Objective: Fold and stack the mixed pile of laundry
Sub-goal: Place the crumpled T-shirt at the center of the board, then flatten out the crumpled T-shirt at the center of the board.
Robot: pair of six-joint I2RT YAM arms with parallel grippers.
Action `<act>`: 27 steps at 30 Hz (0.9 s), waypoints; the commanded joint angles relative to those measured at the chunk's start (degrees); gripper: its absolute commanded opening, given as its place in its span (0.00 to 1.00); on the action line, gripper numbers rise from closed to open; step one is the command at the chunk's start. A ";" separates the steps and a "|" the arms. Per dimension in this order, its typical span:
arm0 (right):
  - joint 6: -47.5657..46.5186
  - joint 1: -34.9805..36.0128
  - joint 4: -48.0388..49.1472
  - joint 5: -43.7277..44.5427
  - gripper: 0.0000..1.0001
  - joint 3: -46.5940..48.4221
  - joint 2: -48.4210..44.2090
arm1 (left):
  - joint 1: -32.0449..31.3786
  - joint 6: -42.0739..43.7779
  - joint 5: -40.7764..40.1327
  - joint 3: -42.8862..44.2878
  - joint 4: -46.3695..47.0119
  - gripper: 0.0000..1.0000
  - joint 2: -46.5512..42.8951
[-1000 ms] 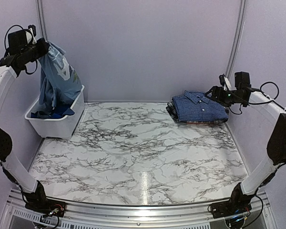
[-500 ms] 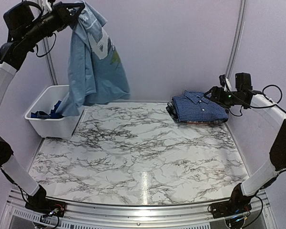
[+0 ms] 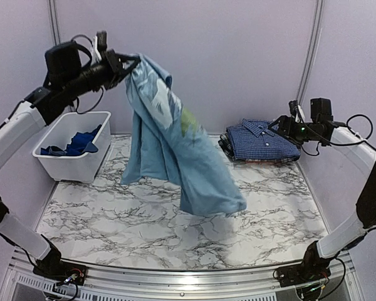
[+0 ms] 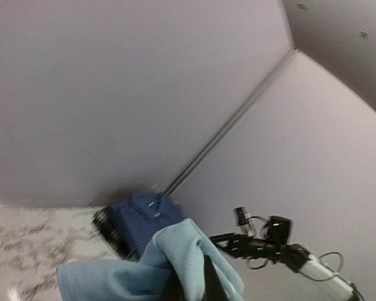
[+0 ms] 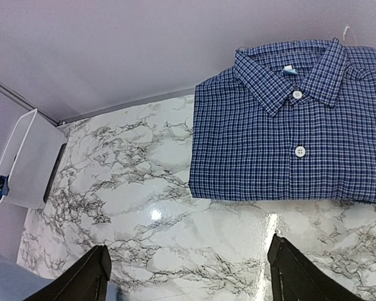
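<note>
My left gripper [image 3: 128, 63] is shut on the top of the light blue T-shirt [image 3: 169, 144], which hangs slanting over the middle of the marble table, with its lower end near the surface. In the left wrist view the T-shirt [image 4: 169, 251] bunches around my gripper [image 4: 191, 285]. The folded navy small-check shirt [image 3: 262, 141] lies at the back right on a darker folded piece [image 3: 224, 145]. My right gripper [image 3: 279, 123] hovers open beside the stack; in its own view the gripper [image 5: 188, 254] is empty, and the shirt [image 5: 288, 125] lies ahead of it. A royal blue garment [image 3: 75, 143] lies in the bin.
The white plastic bin [image 3: 81, 166] stands at the back left of the marble table [image 3: 144, 232], against the left wall. It also shows as the bin [image 5: 25, 163] in the right wrist view. Lilac walls close in the back and both sides.
My left arm has swung the T-shirt from above the bin rightward over the table's middle. The cloth now swings out to the right. The right arm has barely moved.
</note>
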 commanded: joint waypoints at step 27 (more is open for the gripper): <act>-5.45 64.25 -4.01 8.57 0.71 14.35 28.65 | 8.42 7.84 -21.49 -36.67 -27.04 0.99 -16.56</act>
